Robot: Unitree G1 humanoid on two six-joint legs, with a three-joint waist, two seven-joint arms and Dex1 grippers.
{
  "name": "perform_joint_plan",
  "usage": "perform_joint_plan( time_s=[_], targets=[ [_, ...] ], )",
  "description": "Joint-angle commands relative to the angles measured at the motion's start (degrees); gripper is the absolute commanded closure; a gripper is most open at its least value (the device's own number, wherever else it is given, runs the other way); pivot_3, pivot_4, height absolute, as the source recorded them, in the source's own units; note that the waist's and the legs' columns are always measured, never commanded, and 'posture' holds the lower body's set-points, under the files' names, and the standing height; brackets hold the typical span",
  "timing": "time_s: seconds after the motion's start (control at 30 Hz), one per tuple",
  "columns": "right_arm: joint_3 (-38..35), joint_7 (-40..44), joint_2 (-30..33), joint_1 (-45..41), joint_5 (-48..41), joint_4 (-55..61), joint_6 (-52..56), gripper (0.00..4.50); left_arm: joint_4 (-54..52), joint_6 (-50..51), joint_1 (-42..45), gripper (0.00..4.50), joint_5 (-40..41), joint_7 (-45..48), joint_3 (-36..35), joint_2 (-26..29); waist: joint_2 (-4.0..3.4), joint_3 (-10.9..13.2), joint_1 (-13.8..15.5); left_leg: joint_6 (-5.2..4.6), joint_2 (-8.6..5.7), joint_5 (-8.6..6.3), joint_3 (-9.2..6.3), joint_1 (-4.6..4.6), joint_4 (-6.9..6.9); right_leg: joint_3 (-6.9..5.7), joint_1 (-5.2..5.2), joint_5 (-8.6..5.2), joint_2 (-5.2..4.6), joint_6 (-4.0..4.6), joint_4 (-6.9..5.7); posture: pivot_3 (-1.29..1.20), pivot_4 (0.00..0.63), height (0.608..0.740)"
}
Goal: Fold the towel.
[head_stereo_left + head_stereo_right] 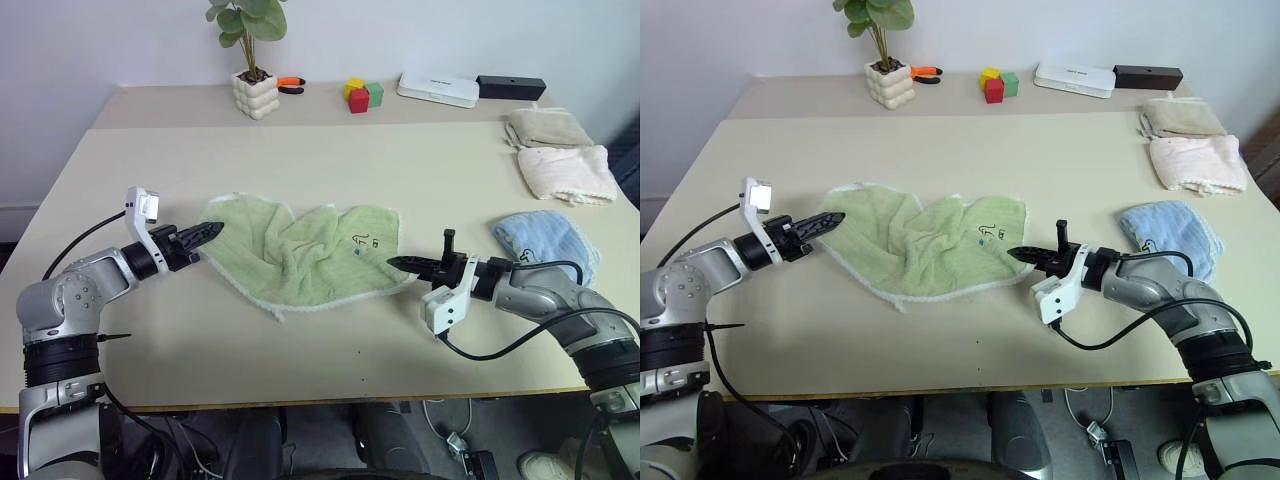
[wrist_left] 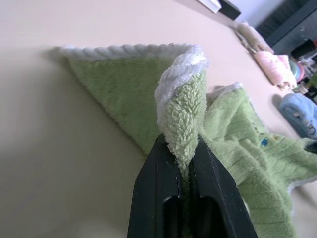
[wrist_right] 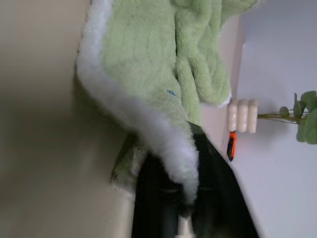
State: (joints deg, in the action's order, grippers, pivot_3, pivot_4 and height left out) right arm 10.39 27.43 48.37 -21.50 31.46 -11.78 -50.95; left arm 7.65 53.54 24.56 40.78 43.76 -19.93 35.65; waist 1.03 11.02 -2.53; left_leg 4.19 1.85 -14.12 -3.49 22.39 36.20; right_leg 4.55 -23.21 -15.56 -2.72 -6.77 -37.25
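A pale wooden table (image 1: 120,180) is seen from above, with 2 robot arms reaching in from either side. On the left, the left gripper (image 1: 212,231) has its 2 black fingers pressed together on the left corner of the towel (image 1: 300,255), pinching a fold of green terry and its whitish edge; the wrist view shows the cloth standing up between the fingers (image 2: 158,173). The towel itself lies in the middle of the table, rumpled and spread in a rough diamond, with a small dark printed mark near its right corner. On the right, the right gripper (image 1: 397,264) is clamped on that right corner (its wrist view shows the white edge caught between the fingers). Further right sit a light blue cloth (image 1: 545,240) and, behind it, 2 folded towels (image 1: 560,160). Folding appears barely begun: both corners are gripped, but no fold has been laid, so lifting, straightening and doubling the towel over all remain.
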Motion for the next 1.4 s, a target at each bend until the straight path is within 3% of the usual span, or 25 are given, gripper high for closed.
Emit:
perform_joint_plan(
  time_s=[0.03, 0.17, 0.27, 0.4, 0.6, 0.67, 0.73, 0.9, 1.03, 1.27, 1.4],
  targets=[
    [-1.1, 3.5, 3.5, 1.4, -8.3, 1.7, 0.6, 4.43, -3.2, 0.5, -1.5, 4.5, 1.3, -0.7, -2.8, 2.1, 0.0, 0.0, 0.0, 0.0, 0.0, 0.0, 0.0, 0.0, -0.01, 0.0, 0.0, 0.0, 0.0, 0.0, 0.0, 0.0, 0.15, 0.74],
    [-2.5, 5.8, 6.0, 1.6, -13.4, 1.9, 2.7, 4.43, -1.7, -2.9, -1.0, 4.5, 0.8, -3.3, -5.4, 1.3, 0.0, 0.0, 0.0, 0.0, 0.0, 0.0, 0.0, -0.01, 0.0, 0.0, 0.01, 0.0, -0.01, 0.0, -0.01, 0.0, 0.15, 0.74],
    [-2.8, 4.5, 2.6, -7.1, -12.9, -4.5, 8.3, 4.43, 7.4, -13.9, 7.5, 4.5, -4.6, -10.4, -5.6, -2.7, 0.01, 0.0, 0.0, 0.01, 0.0, 0.01, -0.01, -0.02, 0.06, -0.01, 0.03, 0.01, 0.0, 0.01, -0.03, 0.0, 0.15, 0.74],
    [-1.0, 1.7, -5.4, -21.5, -12.2, -16.2, 13.7, 4.43, 24.1, -25.4, 21.1, 4.5, -11.8, -13.0, -1.5, -5.0, 0.16, 0.0, -0.2, 0.14, 0.0, 0.1, -0.03, -0.07, 0.14, -0.03, 0.11, 0.09, 0.04, 0.07, -0.01, 0.0, 0.15, 0.74],
    [2.9, -19.0, -12.0, -48.9, -0.1, -41.7, 18.2, 4.43, 54.7, -46.9, 48.5, 4.5, -18.4, -21.4, -2.7, -3.2, 0.17, 0.1, -0.2, 0.48, -0.03, 0.29, -0.03, 0.39, -0.1, -0.05, -0.44, 0.12, -0.01, 0.02, 0.06, 0.0, 0.15, 0.74],
    [2.0, -23.7, -12.8, -54.4, -0.7, -45.7, 18.8, 4.43, 59.5, -49.8, 54.1, 4.5, -18.2, -22.4, -4.0, -1.7, 0.17, 0.1, -0.2, 0.73, -0.04, 0.43, -0.02, 1.17, -0.09, -0.05, -1.32, 0.13, -0.05, 0.02, 0.0, 0.0, 0.15, 0.74],
    [0.9, -26.0, -12.6, -56.4, -2.3, -47.2, 17.5, 4.43, 62.0, -52.3, 57.7, 4.5, -18.5, -23.1, -4.7, 0.4, 0.16, 0.1, -0.3, 0.76, -0.04, 0.44, 0.01, 1.4, -0.18, -0.09, -1.59, 0.13, -0.07, 0.02, -0.02, 0.0, 0.15, 0.74],
    [-3.7, -17.5, -12.2, -50.0, -12.9, -42.6, 11.9, 4.43, 63.3, -53.3, 56.1, 4.5, -21.0, -15.7, -2.9, 3.7, 0.16, 0.1, -1.0, 0.74, -0.04, 0.43, 0.1, 1.42, -0.67, -0.24, -1.61, 0.11, -0.15, 0.0, 0.14, 0.0, 0.15, 0.74],
    [-3.9, -2.6, -11.7, -35.8, -23.1, -30.4, 11.8, 4.43, 60.8, -50.3, 48.1, 4.5, -22.4, -6.8, -0.6, 4.0, 0.13, 0.1, -1.5, 0.73, -0.06, 0.44, 0.05, 1.3, -0.27, -0.31, -1.28, 0.11, -0.17, -0.02, 0.04, 0.0, 0.15, 0.74],
    [-3.4, 10.3, -6.4, -11.7, -28.0, -11.8, 18.1, 4.43, 51.0, -39.0, 30.1, 4.5, -20.9, -0.1, -0.5, 5.5, 0.11, 0.1, -2.0, 0.57, -0.04, 0.38, -0.03, 0.94, 0.12, -0.23, -1.13, 0.14, -0.06, -0.06, -0.63, 0.0, 0.15, 0.74],
    [-5.1, 14.1, -3.1, -4.0, -29.7, -5.1, 21.3, 4.43, 42.0, -30.9, 20.3, 4.5, -19.0, -0.3, -2.1, 7.0, 0.1, 0.1, -2.1, 0.57, -0.01, 0.38, -0.01, 0.8, 0.12, -0.14, -1.12, 0.13, 0.0, -0.04, -0.78, 0.0, 0.15, 0.74]
  ],
)
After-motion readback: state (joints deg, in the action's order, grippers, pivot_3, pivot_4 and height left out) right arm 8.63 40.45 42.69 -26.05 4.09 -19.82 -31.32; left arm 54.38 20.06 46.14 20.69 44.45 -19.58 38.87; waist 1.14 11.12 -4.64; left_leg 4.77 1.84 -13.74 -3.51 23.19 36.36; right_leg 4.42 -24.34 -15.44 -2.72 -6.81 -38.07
